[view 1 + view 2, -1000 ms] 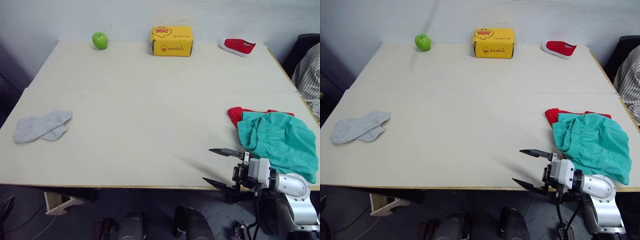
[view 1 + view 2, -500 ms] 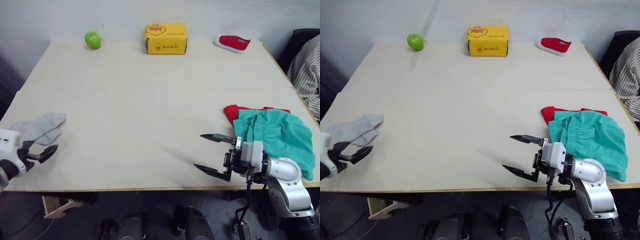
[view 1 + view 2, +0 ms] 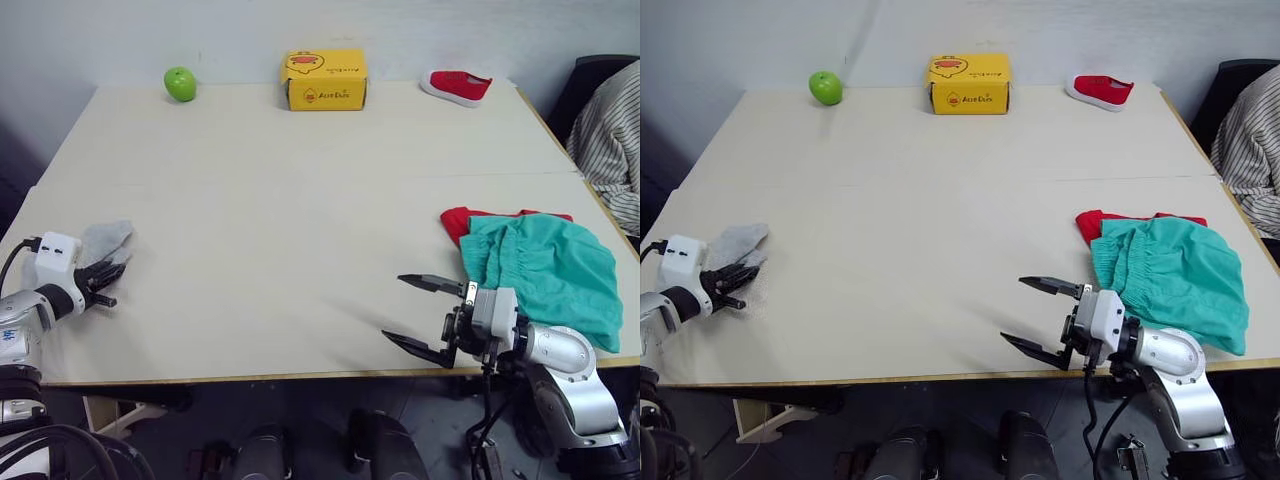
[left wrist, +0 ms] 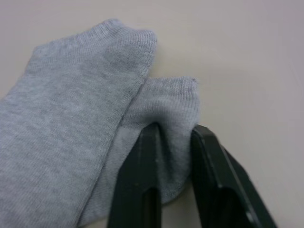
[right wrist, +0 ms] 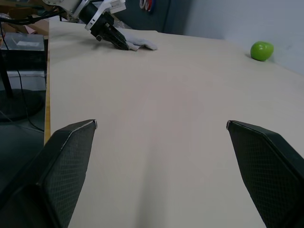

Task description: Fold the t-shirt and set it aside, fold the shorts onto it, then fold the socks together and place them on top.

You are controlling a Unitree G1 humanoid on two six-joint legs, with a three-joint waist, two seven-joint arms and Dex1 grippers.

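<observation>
Already the left gripper [image 4: 172,147] has its two black fingers pinched on a fold of the lower of the two light grey knit ankle socks [image 4: 71,133], which lie overlapped at about 9 o'clock on the pale wooden table [image 3: 300,200], close to its left edge. The right gripper [image 3: 425,315] hovers with fingers spread wide and holding nothing, at about 5 o'clock near the front edge.

Just beyond it, at 3 to 4 o'clock, the teal-green gathered-waist fabric shorts [image 3: 545,275] lie bunched on top of the bright red cotton t-shirt [image 3: 462,220], of which only a strip shows at the far side. That pile looks done, so I judge the socks to be the step in hand.

The risks: the pinch seems to catch one sock only, near its edge, so a lift could leave the upper sock behind or let it slide off, splitting the pair. A thin bite of soft knit may also slip free in transit across the table. The wide-spread right gripper sits close to the shorts; a careless sweep could drag the pile apart.

Along the back edge stand a green apple [image 3: 180,83], a yellow cardboard box [image 3: 325,79] and a small red shoe [image 3: 456,86], well clear of the work.
</observation>
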